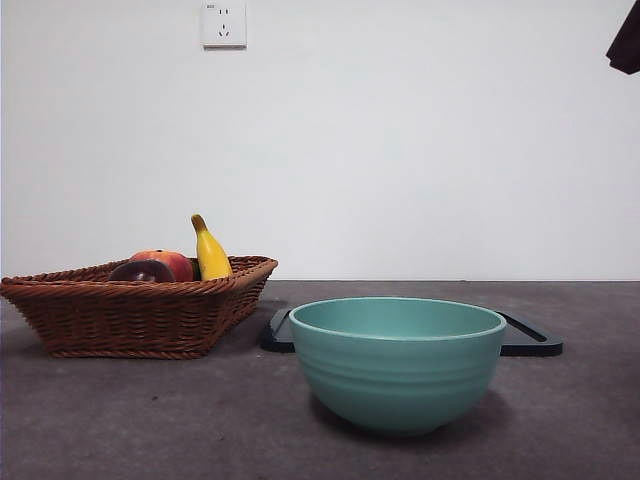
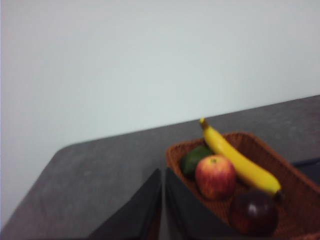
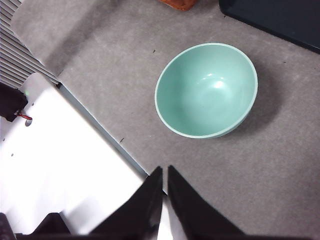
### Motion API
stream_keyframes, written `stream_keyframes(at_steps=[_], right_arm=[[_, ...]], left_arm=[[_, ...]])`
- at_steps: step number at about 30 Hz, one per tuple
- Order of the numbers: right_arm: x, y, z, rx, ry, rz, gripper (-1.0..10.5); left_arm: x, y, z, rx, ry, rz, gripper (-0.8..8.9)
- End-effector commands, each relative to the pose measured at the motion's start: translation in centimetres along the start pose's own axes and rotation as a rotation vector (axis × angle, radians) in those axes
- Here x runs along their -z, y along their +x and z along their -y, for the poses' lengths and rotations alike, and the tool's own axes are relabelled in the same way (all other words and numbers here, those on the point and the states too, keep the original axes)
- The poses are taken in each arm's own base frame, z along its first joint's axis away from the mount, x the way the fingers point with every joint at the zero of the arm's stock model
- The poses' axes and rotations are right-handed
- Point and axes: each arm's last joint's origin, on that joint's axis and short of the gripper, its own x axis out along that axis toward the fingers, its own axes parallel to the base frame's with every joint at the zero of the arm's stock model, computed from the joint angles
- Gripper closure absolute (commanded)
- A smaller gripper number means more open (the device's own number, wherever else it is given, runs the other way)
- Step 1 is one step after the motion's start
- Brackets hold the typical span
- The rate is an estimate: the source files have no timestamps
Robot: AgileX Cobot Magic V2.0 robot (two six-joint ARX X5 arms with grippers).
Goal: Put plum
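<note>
The plum [image 2: 253, 212] is dark maroon and glossy; it lies in the brown wicker basket [image 2: 295, 175] beside a red-orange apple [image 2: 215, 176], a yellow banana [image 2: 240, 162] and a dark green fruit [image 2: 194, 158]. In the front view the plum [image 1: 141, 271] peeks over the basket [image 1: 130, 315] rim at the left. My left gripper [image 2: 163, 172] is shut and empty, high above the table short of the basket. My right gripper [image 3: 165, 170] is shut and empty, high over the table's edge near the teal bowl [image 3: 206, 90].
The teal bowl [image 1: 397, 360] stands empty at the front centre. Behind it lies a flat dark tray [image 1: 530, 340]. A black arm tip [image 1: 625, 40] shows at the top right corner. A white surface [image 3: 55, 170] borders the grey table.
</note>
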Motion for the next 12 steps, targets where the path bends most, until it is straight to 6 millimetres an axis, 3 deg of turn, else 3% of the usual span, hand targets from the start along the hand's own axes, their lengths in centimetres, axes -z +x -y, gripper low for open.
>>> stream_keyframes(at_steps=[1, 12], right_arm=[[-0.4, -0.2, -0.3, -0.010, -0.024, 0.015, 9.4], [-0.4, -0.2, -0.3, -0.010, -0.024, 0.015, 9.4]], left_arm=[[1.5, -0.1, 0.1, -0.015, -0.027, -0.011, 8.04], [5.5, -0.1, 0.5, -0.042, -0.064, -0.139, 8.04]])
